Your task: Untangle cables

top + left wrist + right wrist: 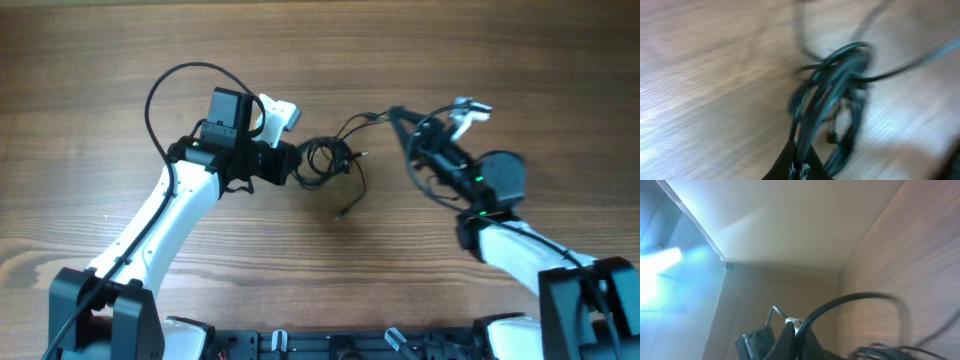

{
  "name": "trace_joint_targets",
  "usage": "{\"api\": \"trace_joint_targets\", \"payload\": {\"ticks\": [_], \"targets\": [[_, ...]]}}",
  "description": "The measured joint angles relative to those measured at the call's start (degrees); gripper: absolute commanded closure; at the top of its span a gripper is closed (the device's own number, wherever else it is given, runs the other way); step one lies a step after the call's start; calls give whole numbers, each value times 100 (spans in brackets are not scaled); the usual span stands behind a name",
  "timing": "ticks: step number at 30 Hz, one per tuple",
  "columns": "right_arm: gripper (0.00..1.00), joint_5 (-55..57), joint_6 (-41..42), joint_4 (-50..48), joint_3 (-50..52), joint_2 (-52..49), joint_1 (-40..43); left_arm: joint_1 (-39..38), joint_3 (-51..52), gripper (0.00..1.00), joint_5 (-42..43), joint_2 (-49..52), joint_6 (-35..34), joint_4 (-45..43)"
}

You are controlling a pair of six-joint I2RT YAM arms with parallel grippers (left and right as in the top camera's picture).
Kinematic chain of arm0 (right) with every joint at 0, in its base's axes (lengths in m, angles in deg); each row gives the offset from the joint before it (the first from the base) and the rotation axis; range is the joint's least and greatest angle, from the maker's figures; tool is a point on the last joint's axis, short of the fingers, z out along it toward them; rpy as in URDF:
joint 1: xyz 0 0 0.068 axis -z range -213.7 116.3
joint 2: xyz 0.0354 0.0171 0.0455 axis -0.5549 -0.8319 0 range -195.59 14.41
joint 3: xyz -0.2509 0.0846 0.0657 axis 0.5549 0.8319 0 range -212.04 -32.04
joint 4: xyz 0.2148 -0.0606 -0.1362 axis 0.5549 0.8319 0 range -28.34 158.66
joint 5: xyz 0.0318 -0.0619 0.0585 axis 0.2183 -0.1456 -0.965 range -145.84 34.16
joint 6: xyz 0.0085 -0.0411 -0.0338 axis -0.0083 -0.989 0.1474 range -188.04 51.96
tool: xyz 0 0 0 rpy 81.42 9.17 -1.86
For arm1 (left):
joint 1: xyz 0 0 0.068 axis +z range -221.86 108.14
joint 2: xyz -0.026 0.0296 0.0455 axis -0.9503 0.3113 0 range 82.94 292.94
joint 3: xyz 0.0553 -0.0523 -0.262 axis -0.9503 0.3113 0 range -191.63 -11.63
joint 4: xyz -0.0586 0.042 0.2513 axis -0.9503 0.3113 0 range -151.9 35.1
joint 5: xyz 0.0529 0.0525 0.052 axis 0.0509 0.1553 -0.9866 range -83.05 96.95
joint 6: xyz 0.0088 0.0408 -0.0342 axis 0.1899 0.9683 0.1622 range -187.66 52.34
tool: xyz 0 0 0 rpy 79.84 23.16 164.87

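Mostly bunched: thin blk cables [323, 160], loose ends trailing.

Left arm [165, 220] extended toward centre, left gripper [296, 166] clamped; right arm [500, 240] angled inward, right gripper [394, 113] clamped.

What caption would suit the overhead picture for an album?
Left tool and right tool each pinch the tangled black cables over a wooden table.

Table [330, 50], wall [790, 225], light [660, 262]
Brown wood with grain running left to right fills the overhead view. The right wrist view shows a beige wall beyond the wood, its panels meeting at a dark seam, and a blue-white light glaring at left.
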Motion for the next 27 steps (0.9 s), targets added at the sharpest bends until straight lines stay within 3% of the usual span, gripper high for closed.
{"api": "trace_joint_targets", "payload": {"ticks": [7,10,14,18,22,27], "targets": [[96,-1427,-94,551,0,0,1069,-26,0,96,-946,0,-503,-192],[96,-1762,-24,1080,0,-4,1257,-37,0,96,-2135,2,-1475,-203],[94,-1932,-125,2164,-17,-4,1255,33,0,96,-3119,7,-2804,-227],[59,-1993,-398,3285,-22,-4,1241,74,2,96,-3316,11,-3598,-363],[32,-1969,-992,3915,-13,-4,1119,118,2,96,-2474,11,-3158,-776],[23,-1902,-1609,4138,-11,-4,855,109,2,96,-1469,11,-2181,-826]]}}
